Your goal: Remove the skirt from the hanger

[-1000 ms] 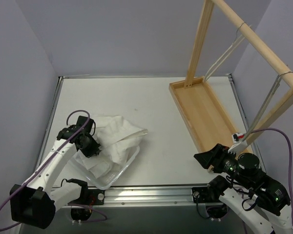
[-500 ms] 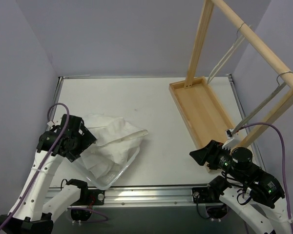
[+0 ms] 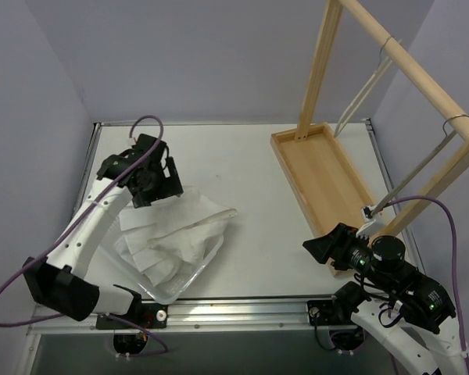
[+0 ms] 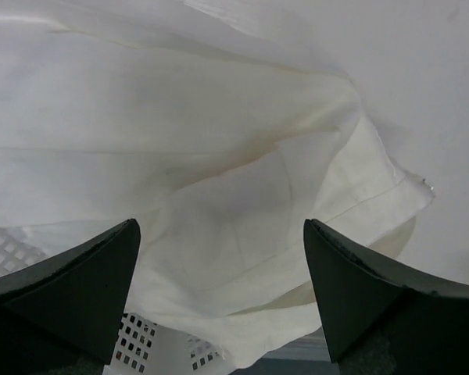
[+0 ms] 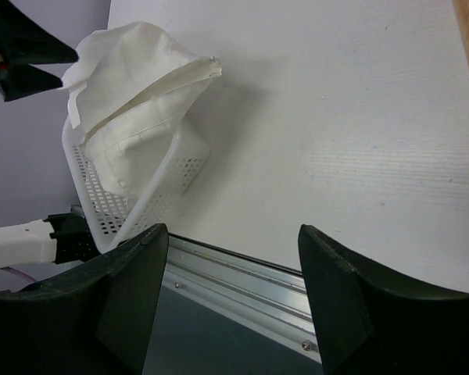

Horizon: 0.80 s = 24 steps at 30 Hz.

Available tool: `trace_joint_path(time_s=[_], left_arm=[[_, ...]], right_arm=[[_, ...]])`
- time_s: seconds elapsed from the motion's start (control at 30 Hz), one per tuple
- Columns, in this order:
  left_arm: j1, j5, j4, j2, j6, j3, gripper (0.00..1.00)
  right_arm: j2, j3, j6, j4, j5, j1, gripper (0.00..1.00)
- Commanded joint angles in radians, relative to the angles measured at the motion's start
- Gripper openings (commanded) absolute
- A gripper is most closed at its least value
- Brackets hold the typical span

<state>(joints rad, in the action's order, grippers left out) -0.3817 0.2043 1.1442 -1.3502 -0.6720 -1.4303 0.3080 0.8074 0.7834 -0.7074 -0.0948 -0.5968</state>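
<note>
The white skirt (image 3: 180, 230) lies crumpled in and over a white perforated basket (image 3: 189, 280) at the left front of the table. My left gripper (image 3: 162, 186) hovers above the skirt's far left edge, open, with only the cloth (image 4: 219, 156) below its spread fingers (image 4: 78, 289). A thin metal hanger (image 3: 418, 168) hangs bare from the wooden rack's rail, its clip end (image 3: 371, 211) low near my right arm. My right gripper (image 3: 328, 250) is open and empty near the front edge, looking across at the skirt (image 5: 141, 86).
The wooden rack (image 3: 320, 176) with its tray base fills the right side, and a second hanger (image 3: 363, 90) hangs further back. The basket (image 5: 141, 211) stands close to the table's metal front rail (image 5: 242, 273). Purple walls close in on both sides.
My left gripper opened and let go of the skirt, then lifted and swung toward the far side, above the cloth. The skirt settled on the basket. The right arm shifted slightly.
</note>
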Motion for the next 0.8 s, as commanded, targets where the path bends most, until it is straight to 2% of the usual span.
trace_joint_path(time_s=[0.0, 0.17, 0.43, 0.53, 0.67, 0.7, 0.77], left_arm=[[-0.085, -0.039, -0.058, -0.073, 0.11, -0.059, 0.94], [-0.155, 0.0, -0.084, -0.133, 0.15, -0.075, 0.94], [-0.122, 0.11, -0.04, -0.202, 0.112, -0.03, 0.95], [-0.086, 0.118, -0.04, -0.225, 0.078, 0.02, 1.0], [-0.051, 0.113, -0.079, -0.193, 0.039, 0.103, 0.81], [-0.039, 0.107, -0.09, -0.175, 0.031, 0.123, 0.62], [0.002, 0.072, -0.119, -0.103, 0.008, 0.186, 0.36]], right_arm=[[0.003, -0.002, -0.004, 0.01, -0.002, -0.001, 0.63], [-0.021, -0.013, 0.005, -0.009, 0.001, -0.003, 0.63], [-0.052, -0.017, 0.007, -0.032, 0.007, -0.001, 0.63], [-0.06, -0.016, 0.01, -0.035, 0.009, -0.001, 0.63], [-0.07, -0.022, 0.011, -0.038, 0.006, -0.003, 0.63], [-0.075, -0.024, 0.01, -0.04, 0.006, -0.001, 0.63], [-0.081, -0.025, 0.01, -0.046, 0.006, -0.003, 0.63]])
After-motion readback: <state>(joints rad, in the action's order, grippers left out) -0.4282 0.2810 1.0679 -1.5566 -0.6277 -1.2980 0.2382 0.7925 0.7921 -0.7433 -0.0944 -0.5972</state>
